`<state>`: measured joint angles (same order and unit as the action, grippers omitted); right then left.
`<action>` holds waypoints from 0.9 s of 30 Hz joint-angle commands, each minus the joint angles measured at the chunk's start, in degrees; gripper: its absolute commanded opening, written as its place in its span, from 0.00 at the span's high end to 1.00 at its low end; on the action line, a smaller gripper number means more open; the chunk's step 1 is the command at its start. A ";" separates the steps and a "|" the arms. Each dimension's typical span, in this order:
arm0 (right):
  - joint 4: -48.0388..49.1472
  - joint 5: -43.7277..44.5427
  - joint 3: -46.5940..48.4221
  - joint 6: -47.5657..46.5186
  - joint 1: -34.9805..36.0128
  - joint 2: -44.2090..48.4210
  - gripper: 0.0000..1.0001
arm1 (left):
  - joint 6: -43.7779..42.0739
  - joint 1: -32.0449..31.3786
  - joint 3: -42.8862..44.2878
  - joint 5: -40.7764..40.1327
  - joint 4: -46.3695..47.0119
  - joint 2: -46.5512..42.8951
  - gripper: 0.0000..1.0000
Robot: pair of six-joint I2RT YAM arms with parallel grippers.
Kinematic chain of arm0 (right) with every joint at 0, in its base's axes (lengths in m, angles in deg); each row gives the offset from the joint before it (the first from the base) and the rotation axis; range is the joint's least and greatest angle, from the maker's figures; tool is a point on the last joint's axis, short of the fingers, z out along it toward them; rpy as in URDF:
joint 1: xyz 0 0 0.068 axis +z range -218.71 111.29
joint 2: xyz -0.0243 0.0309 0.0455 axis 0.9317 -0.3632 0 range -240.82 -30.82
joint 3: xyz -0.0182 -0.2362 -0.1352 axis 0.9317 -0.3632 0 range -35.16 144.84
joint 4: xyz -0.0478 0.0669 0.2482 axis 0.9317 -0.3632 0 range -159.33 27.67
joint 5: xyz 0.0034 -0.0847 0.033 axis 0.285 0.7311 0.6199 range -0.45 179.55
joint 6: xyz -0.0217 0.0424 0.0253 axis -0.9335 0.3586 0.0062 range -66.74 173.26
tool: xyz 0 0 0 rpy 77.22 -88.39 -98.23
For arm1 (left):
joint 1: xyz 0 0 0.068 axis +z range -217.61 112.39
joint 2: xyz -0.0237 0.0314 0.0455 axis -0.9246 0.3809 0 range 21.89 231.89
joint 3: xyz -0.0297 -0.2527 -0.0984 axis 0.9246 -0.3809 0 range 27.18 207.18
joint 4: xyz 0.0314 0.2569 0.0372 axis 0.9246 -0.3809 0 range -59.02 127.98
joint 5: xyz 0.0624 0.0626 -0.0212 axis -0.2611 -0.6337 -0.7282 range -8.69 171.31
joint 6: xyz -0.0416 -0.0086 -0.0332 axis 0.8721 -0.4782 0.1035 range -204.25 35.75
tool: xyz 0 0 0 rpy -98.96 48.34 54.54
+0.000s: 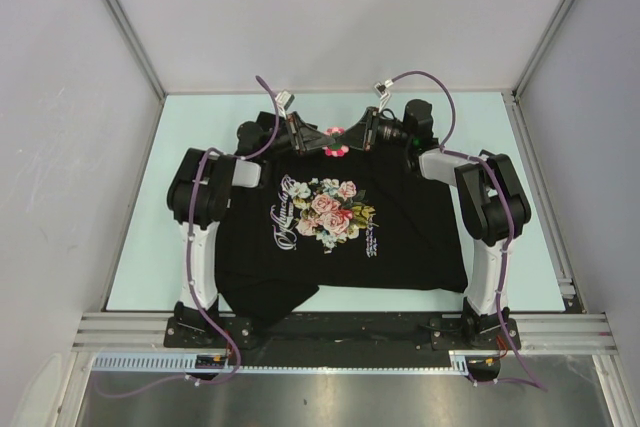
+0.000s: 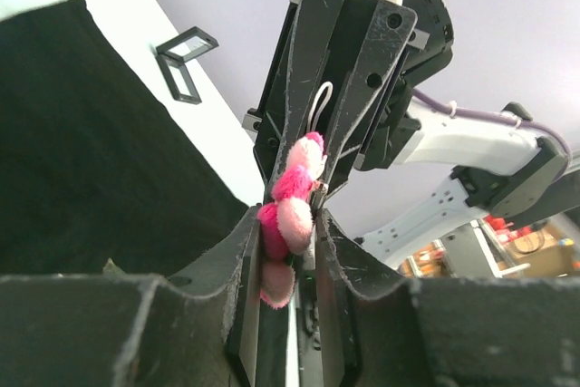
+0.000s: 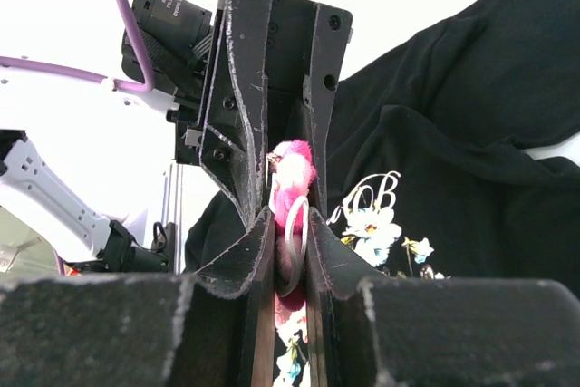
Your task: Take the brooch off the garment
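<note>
The black T-shirt [image 1: 410,237] lies flat on the table with its printed rose bouquet [image 1: 328,212] facing up. The small pink brooch [image 1: 337,150] is held in the air between my grippers, above the shirt. My left gripper [image 1: 324,141] and right gripper [image 1: 351,139] meet tip to tip at it. In the left wrist view the fluffy pink brooch [image 2: 292,210] is pinched between my left gripper's [image 2: 286,228] jaws, with the shirt [image 2: 91,151] to the left. In the right wrist view my right gripper [image 3: 290,228] is shut on the brooch [image 3: 292,178] and its wire ring [image 3: 295,233].
The pale green table top [image 1: 130,247] extends on both sides of the shirt. White walls enclose the cell on three sides. Purple cables [image 1: 440,87] arch over both wrists. A metal rail [image 1: 340,329] runs along the near edge.
</note>
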<state>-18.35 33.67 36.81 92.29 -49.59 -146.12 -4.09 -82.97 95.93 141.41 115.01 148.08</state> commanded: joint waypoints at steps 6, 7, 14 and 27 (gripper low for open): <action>4.88 -2.04 0.37 -0.62 1.63 0.78 1.00 | 7.90 0.50 2.18 -4.02 21.75 3.80 0.89; 5.05 -2.04 0.28 -0.70 1.63 0.78 1.00 | 7.91 0.50 2.18 -4.11 21.67 3.71 0.89; 5.23 -1.43 0.28 -0.71 1.89 0.61 1.00 | 7.29 0.68 1.65 -4.29 21.32 3.10 0.91; 0.22 -4.15 1.51 -5.89 2.59 1.22 1.00 | 7.90 0.59 4.73 0.90 17.27 4.68 0.94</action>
<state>-19.66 34.39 36.35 90.28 -49.33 -146.58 1.81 -82.53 98.38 144.45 115.82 151.21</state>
